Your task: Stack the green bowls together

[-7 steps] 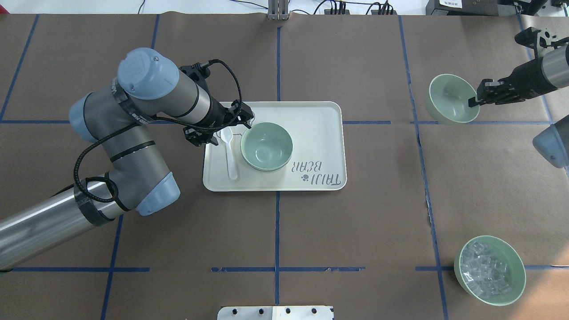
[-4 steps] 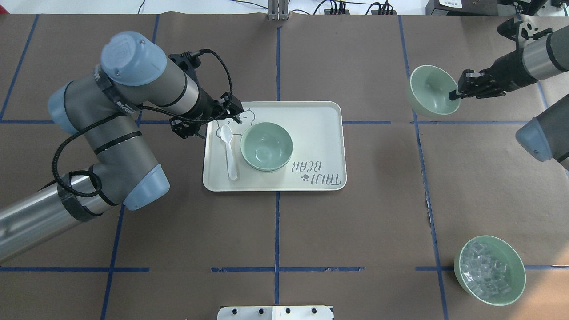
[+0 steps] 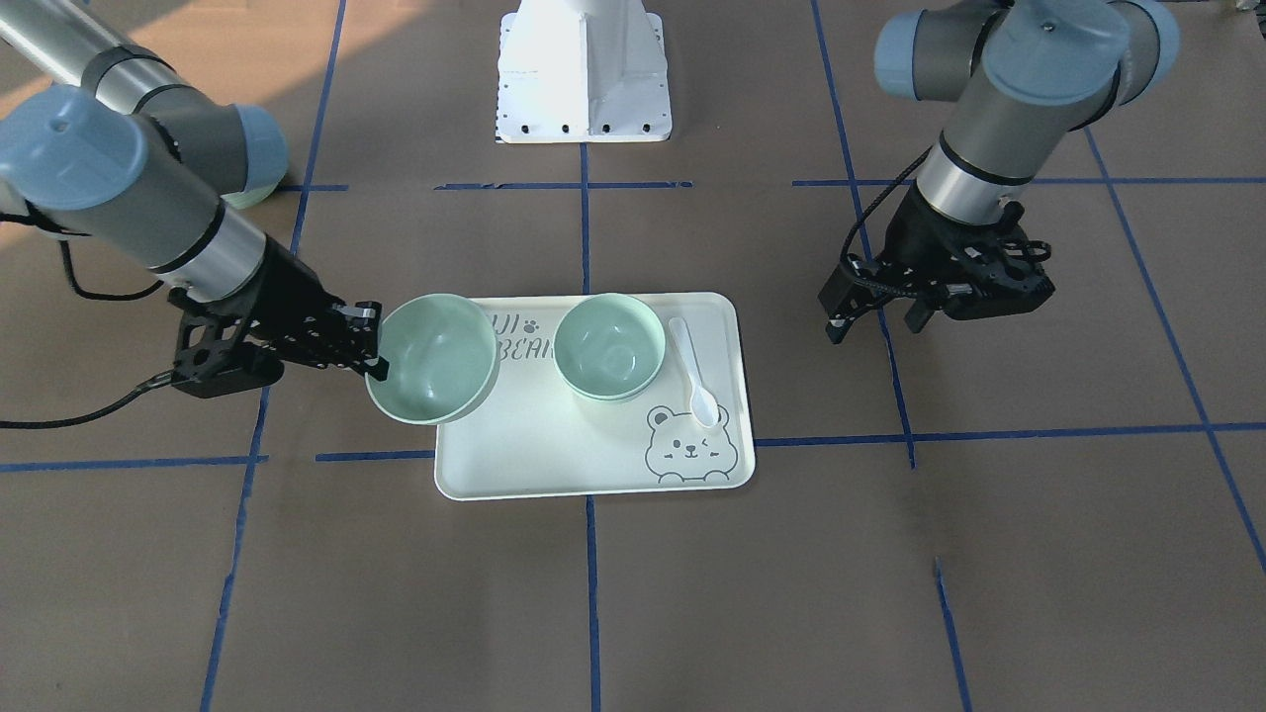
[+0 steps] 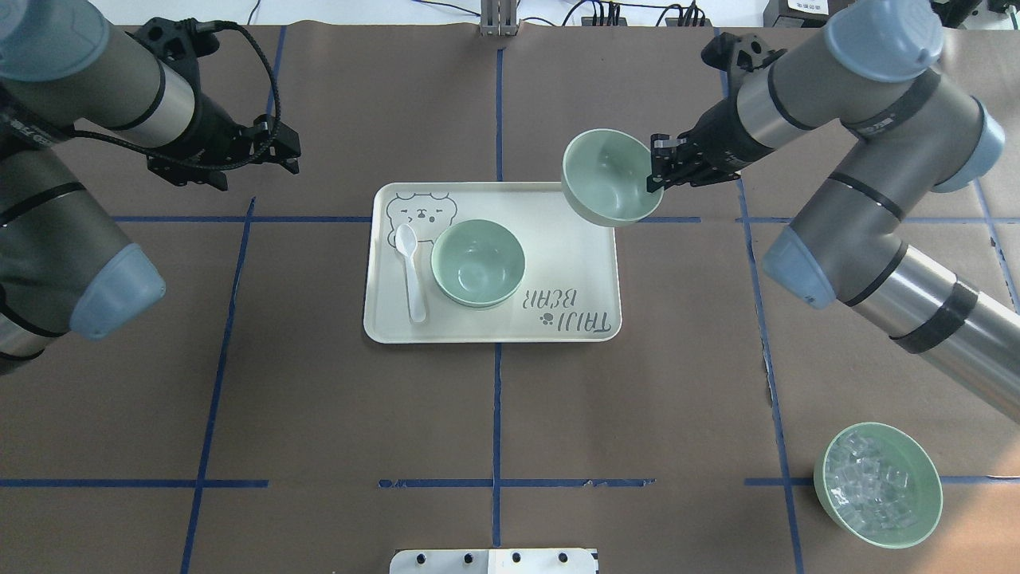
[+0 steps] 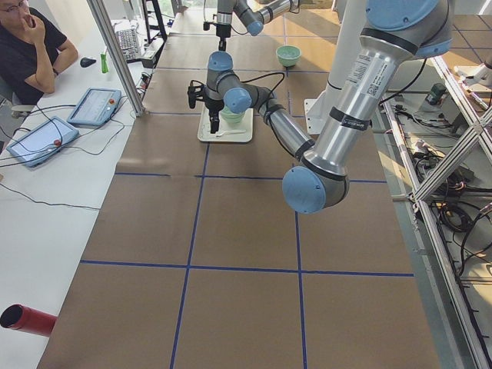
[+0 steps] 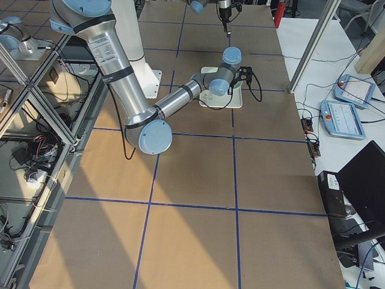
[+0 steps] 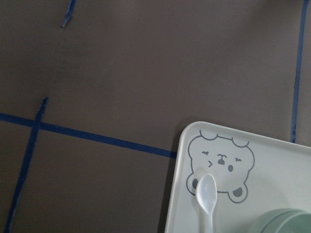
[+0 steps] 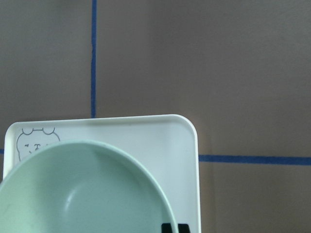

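bowls: one held bowl (image 4: 610, 179) in right claw (image 4: 655, 175), two nested bowls (image 4: 478, 263) on tray (image 4: 558, 255).

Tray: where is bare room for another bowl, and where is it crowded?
The widest bare patch of the tray lies between the seated bowl and the rim on the robot's right, beyond the lettering; the held bowl in the right gripper hangs over its far corner. Crowded: the spoon side, close beside the seated bowl.
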